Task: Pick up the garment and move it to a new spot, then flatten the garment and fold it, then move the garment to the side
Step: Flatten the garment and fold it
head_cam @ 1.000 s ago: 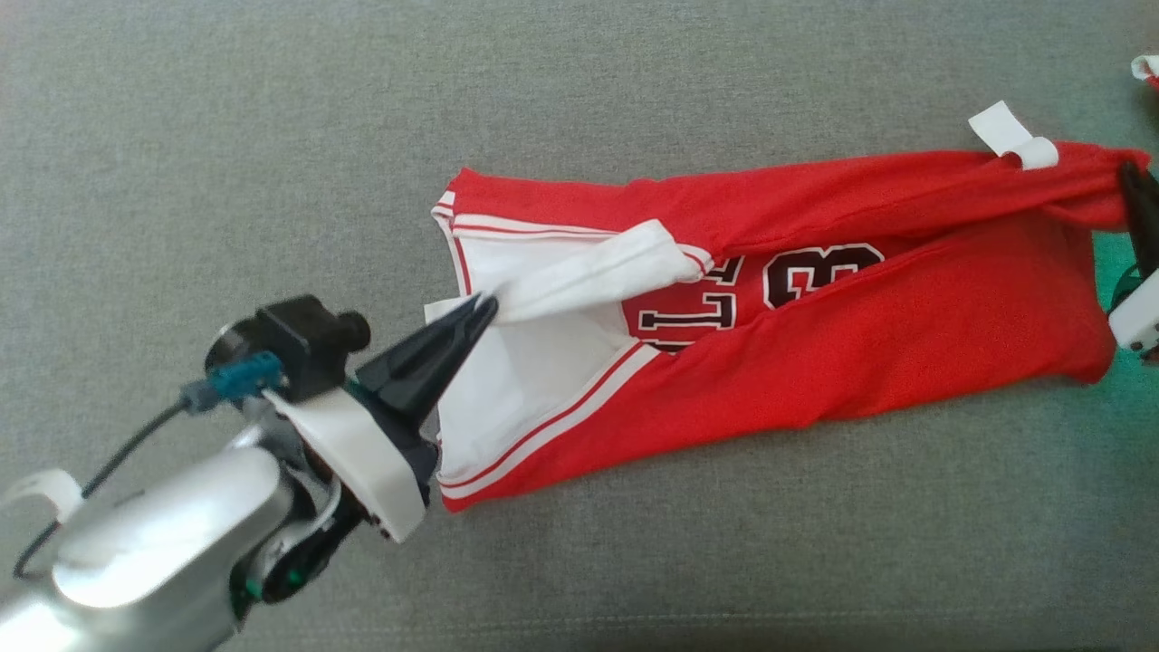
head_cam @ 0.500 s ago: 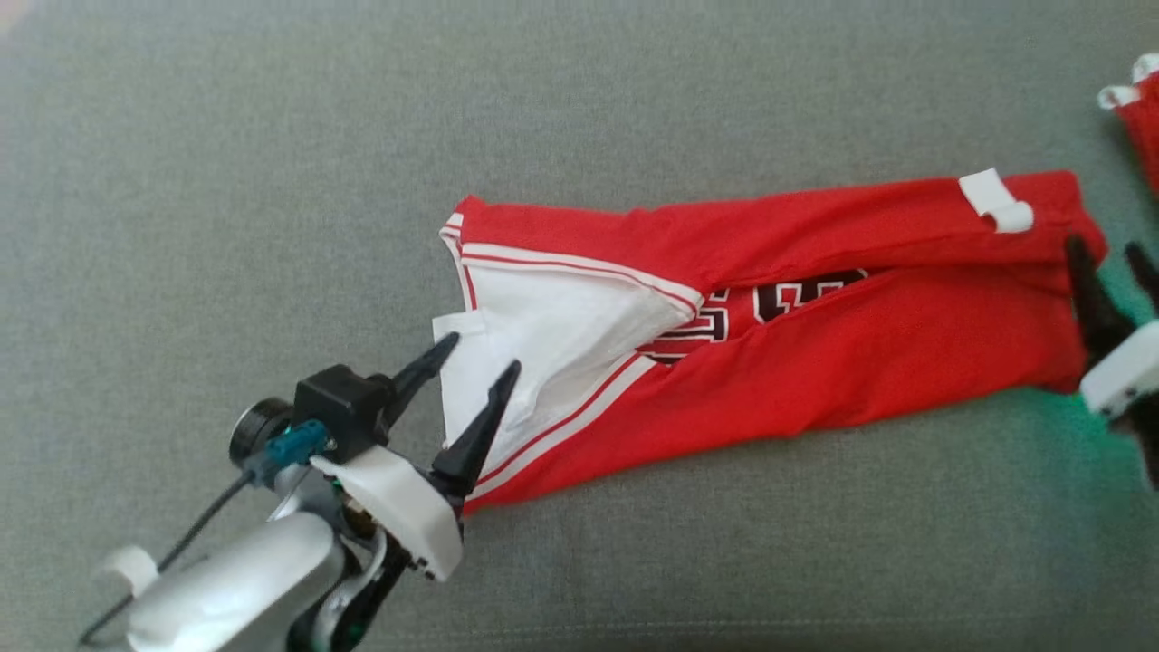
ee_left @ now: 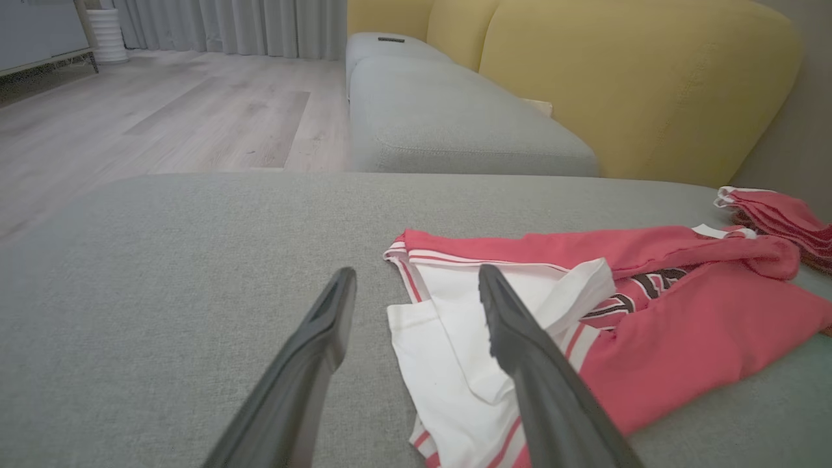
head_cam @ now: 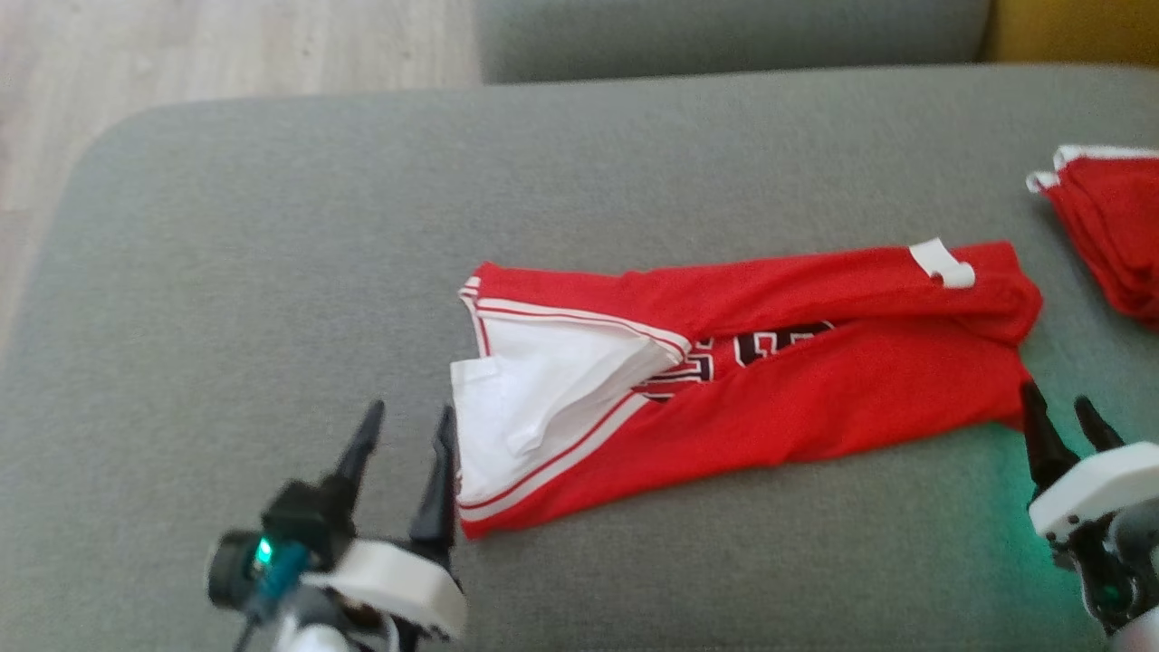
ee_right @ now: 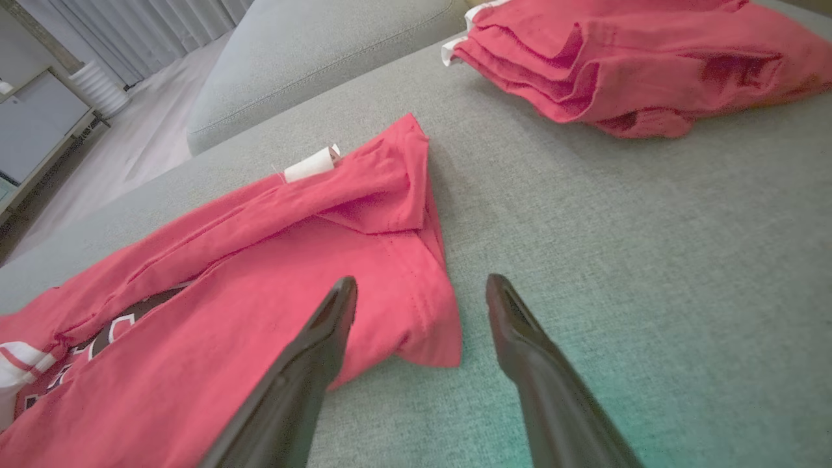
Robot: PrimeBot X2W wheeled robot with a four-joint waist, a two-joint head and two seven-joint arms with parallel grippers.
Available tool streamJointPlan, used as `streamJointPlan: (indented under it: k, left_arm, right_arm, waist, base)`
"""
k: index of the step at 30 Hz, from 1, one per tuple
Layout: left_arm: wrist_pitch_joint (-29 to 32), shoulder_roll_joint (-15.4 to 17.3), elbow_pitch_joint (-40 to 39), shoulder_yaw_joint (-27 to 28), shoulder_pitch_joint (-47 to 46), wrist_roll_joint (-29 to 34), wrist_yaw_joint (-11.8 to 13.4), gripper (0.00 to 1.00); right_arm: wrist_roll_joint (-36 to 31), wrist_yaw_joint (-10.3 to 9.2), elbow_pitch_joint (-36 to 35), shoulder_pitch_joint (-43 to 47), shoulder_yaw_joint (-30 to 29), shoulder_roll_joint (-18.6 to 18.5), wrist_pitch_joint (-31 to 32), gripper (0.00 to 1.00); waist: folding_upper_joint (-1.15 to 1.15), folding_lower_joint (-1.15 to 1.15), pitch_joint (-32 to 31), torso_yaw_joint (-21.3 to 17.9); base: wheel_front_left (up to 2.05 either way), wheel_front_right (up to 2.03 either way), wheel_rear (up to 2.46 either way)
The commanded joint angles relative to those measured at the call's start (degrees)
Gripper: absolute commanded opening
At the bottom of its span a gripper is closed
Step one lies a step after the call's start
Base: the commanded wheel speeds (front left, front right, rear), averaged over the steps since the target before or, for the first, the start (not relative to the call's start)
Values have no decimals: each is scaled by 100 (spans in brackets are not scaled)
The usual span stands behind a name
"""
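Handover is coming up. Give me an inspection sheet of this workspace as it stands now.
Surface: grey cushion, plain fabric, no stains seen.
Job's things: red jersey lying lengthwise, both long sides folded in, its white part showing at the robot's left end; white label near the far right corner.
Clutter: stack of folded red garments at the right edge, apart from the jersey.
Grippers: left claw open, beside the jersey's white end, holding nothing; right claw open, by the jersey's right end, holding nothing.
Cables: blue connector on the left wrist; its lead is barely visible.
Surroundings: wood floor, yellow backrest, grey curtains.
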Motion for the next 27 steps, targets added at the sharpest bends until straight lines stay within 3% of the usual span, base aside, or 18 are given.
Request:
streamJointPlan:
  k: [1, 6, 12, 23, 24, 25, 27]
  left_arm:
    - [-69, -93, -129, 315, -49, 222, -54, 100]
    - [-69, -504, 33, 391, 356, 733, -402, 100]
    - [-69, -845, 151, 557, 506, 1044, -751, 100]
    - [-70, -1203, 200, 851, 450, 1383, -1190, 100]
    - [-70, -1232, 200, 884, 442, 1409, -1218, 100]
    - [-70, -1255, 205, 917, 436, 1434, -1248, 100]
    - [-70, -1292, 221, 985, 434, 1482, -1306, 100]
  right_arm:
    - [-167, 37, -31, -164, -60, -53, -36, 100]
    - [-715, 37, 669, -556, -673, 108, 64, 100]
    - [-1382, 37, 1574, -1138, -1279, 9, 86, 100]
    - [-2459, 37, 2935, -1931, -1935, -107, 226, 100]
    - [-2491, 37, 3008, -1996, -1964, -63, 241, 96]
    - [-2501, 37, 3073, -2053, -1986, -8, 267, 82]
    - [-2521, 37, 3181, -2129, -1956, 92, 365, 35]
  waist:
    - [0, 2, -182, 189]
    - [0, 2, -311, 519]
    - [0, 2, -214, 904]
    - [0, 2, 98, 1065]
    - [0, 2, 119, 1058]
    - [0, 2, 131, 1045]
    - [0, 2, 138, 1016]
  base:
    - [0, 0, 0]
    - [0, 0, 0]
    - [0, 0, 0]
    - [0, 0, 0]
    - [0, 0, 0]
    - [0, 0, 0]
    - [0, 0, 0]
